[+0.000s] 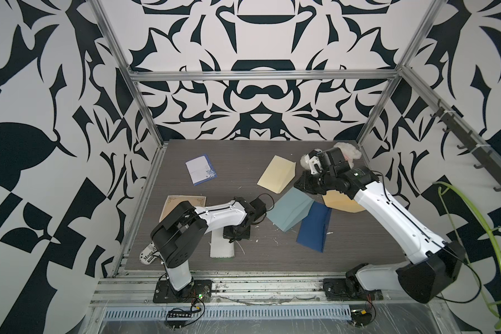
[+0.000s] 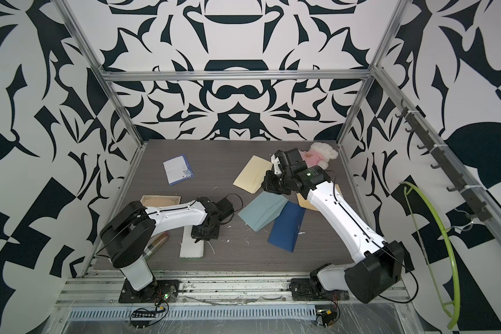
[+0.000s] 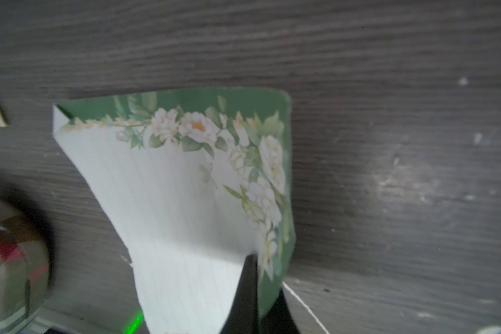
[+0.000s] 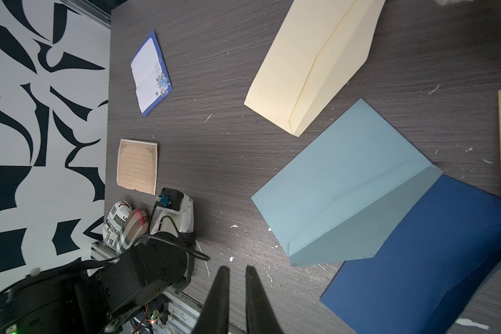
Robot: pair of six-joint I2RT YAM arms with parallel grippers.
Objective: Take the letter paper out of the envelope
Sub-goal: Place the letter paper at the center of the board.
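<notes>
My left gripper (image 3: pixel 259 267) is shut on one edge of the letter paper (image 3: pixel 185 188), a lined white sheet with a green floral border. In both top views the paper (image 1: pixel 222 247) (image 2: pixel 191 245) shows as a white strip under the left gripper (image 1: pixel 237 234) near the table's front. It is out of any envelope. A light blue envelope (image 1: pixel 289 209) with its flap open partly overlaps a dark blue envelope (image 1: pixel 314 228) at the middle. My right gripper (image 4: pixel 237 270) hovers above them, slightly open, with nothing between its fingers.
A cream envelope (image 1: pixel 275 173) and a kraft envelope (image 1: pixel 340 204) lie toward the back right, near a plush toy (image 1: pixel 349 150). A blue-bordered sheet (image 1: pixel 200 173) and a tan lined sheet (image 4: pixel 138 166) lie at the left. A patterned pouch (image 4: pixel 125 225) sits by the left arm's base.
</notes>
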